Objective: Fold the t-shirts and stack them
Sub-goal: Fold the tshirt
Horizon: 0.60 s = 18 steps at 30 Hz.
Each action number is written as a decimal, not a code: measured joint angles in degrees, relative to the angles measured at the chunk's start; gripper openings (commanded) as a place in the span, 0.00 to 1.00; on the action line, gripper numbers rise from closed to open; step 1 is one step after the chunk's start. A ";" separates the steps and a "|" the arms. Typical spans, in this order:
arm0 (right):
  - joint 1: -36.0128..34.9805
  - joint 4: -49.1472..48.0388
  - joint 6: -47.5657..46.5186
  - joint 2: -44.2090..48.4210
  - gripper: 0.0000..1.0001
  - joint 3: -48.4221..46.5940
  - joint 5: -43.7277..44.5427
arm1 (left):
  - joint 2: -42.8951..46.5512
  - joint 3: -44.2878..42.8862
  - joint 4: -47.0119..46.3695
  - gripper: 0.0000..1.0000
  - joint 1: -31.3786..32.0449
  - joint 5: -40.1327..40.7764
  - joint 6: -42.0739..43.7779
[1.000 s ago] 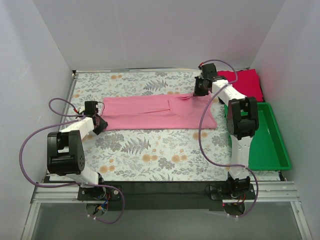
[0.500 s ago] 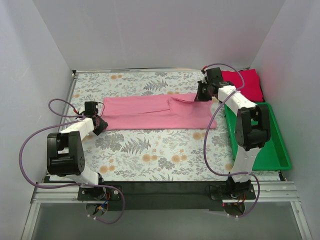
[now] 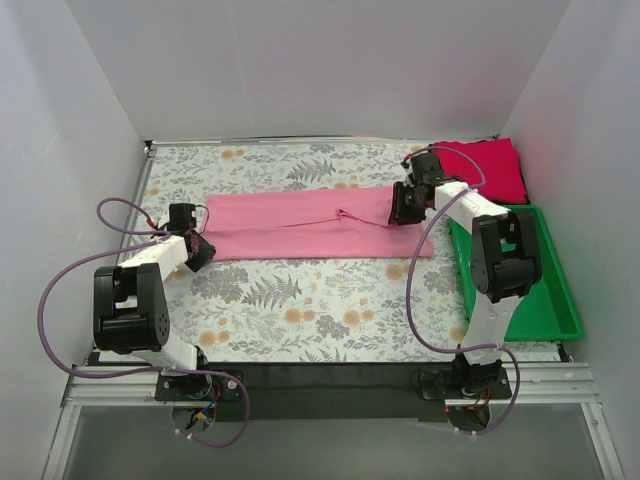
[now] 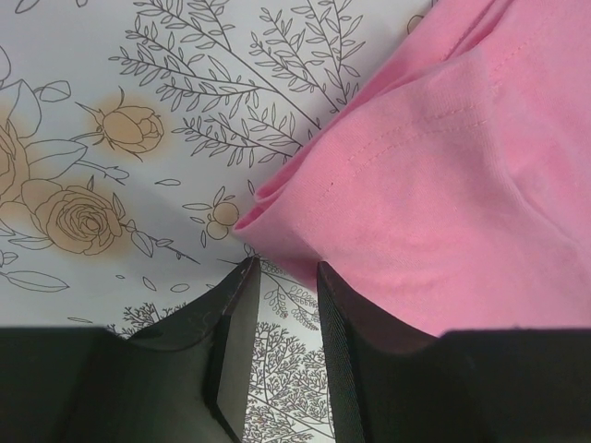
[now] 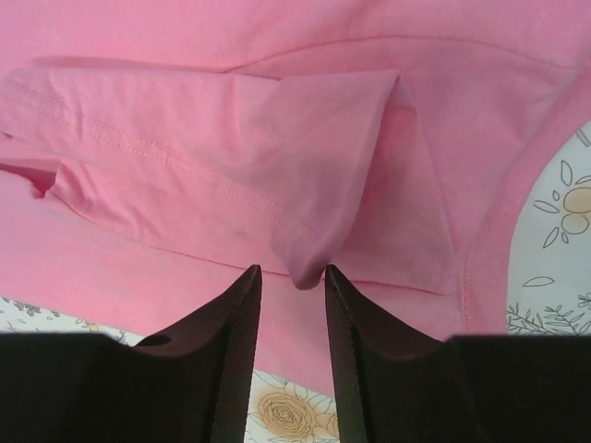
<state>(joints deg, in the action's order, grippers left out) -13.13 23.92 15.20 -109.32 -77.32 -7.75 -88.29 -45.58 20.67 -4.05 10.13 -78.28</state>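
The light pink t-shirt (image 3: 300, 226) lies as a long folded band across the floral cloth. The crimson red t-shirt (image 3: 490, 168) lies folded at the back right corner. My left gripper (image 3: 201, 250) sits at the pink shirt's near left corner, low on the cloth. In the left wrist view its jaws (image 4: 286, 266) stand a little apart with only tablecloth between them, and the shirt corner (image 4: 277, 208) lies just beyond the tips. My right gripper (image 3: 400, 212) is over the pink shirt's right end. Its jaws (image 5: 293, 269) are apart, with a folded flap's tip (image 5: 309, 268) at their ends.
A green plastic bin (image 3: 530, 290) stands along the right edge, beside the right arm. White walls close in the back and both sides. The floral tablecloth (image 3: 300, 310) covers the table in front of the shirt.
My right gripper has moved from the back edge toward me with the pink shirt's far right part, laying it over itself. The shirt's right end is about as wide as before. The left arm has not moved.
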 measured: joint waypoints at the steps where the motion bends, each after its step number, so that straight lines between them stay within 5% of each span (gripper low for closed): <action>1: -0.02 0.04 -0.59 0.13 0.36 -0.20 -0.02 | 0.02 0.00 0.07 0.32 0.00 -0.02 0.02; 18: -8.33 -3.04 -1.75 -5.75 0.33 -18.84 -4.68 | 1.90 -1.84 3.30 0.36 0.00 -1.05 0.09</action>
<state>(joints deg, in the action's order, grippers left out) -21.45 20.88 13.45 -115.07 -96.16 -12.43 -86.39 -47.42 23.97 -4.05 9.08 -78.19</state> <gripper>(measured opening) 0.337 0.361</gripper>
